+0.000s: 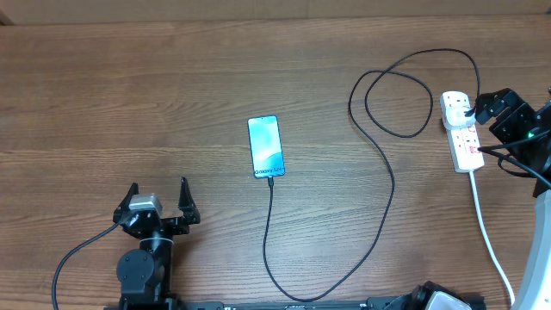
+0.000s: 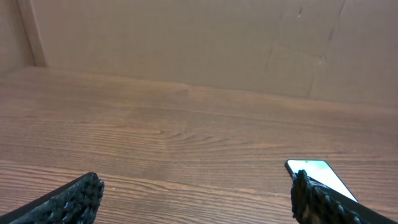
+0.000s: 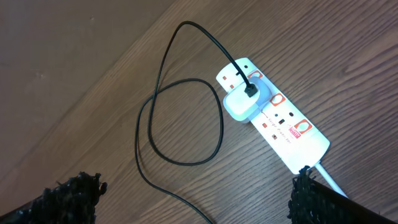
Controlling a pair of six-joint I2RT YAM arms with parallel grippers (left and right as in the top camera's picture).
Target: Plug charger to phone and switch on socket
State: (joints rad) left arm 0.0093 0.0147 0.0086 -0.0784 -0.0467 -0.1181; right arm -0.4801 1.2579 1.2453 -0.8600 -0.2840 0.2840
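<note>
When looking down from overhead, finds the phone [image 1: 266,146] flat near the middle of the table [image 1: 129,77], screen up and lit light blue. Traces the charger [image 1: 393,191] from the phone's near short edge, touching it there, down toward the front, round a wide bend, up through a loop and across to the socket [image 1: 462,138] on the right side. Notes the socket's thick white cord [image 1: 489,237] trailing toward the front edge. Places the left gripper [image 1: 157,200] low on the left, well apart from the phone, fingers spread wide with nothing between them. Places the right gripper [image 1: 495,129] just beside the socket, spread likewise and holding nothing. From the left wrist, sees black fingertips [image 2: 81,194] at the bottom corners, gaping over bare wood, with the phone partly hidden behind the right-hand one. From the right wrist, looks down on the socket beyond widely parted fingertips [image 3: 78,193], touching neither. Shows a pale adapter [image 3: 241,104] seated in one outlet, the charger's black end pushed into it, cable looped on the wood beside. Picks out red switch marks [image 3: 301,126] along the strip; cannot tell whether any is pressed on.
</note>
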